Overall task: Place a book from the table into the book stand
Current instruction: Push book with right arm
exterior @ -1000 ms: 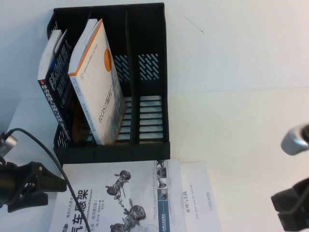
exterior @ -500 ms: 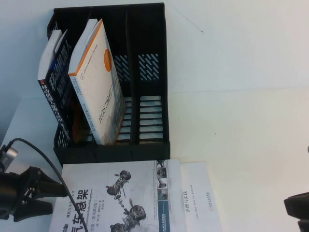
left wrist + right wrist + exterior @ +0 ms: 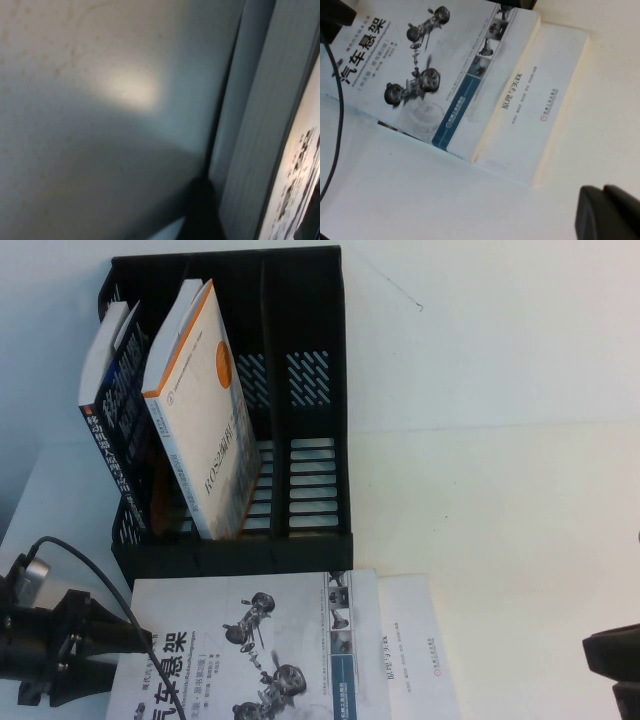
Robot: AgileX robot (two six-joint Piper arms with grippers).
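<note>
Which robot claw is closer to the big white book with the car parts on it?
Left. The left gripper sits right at the left edge of the large white paperback with grey car-suspension pictures. The right gripper waits far off to the book's right, apart from it.

Your left gripper (image 3: 105, 650) sits low at the near left, fingers parted. Your right gripper (image 3: 612, 660) is at the near right edge, mostly cropped.
</note>
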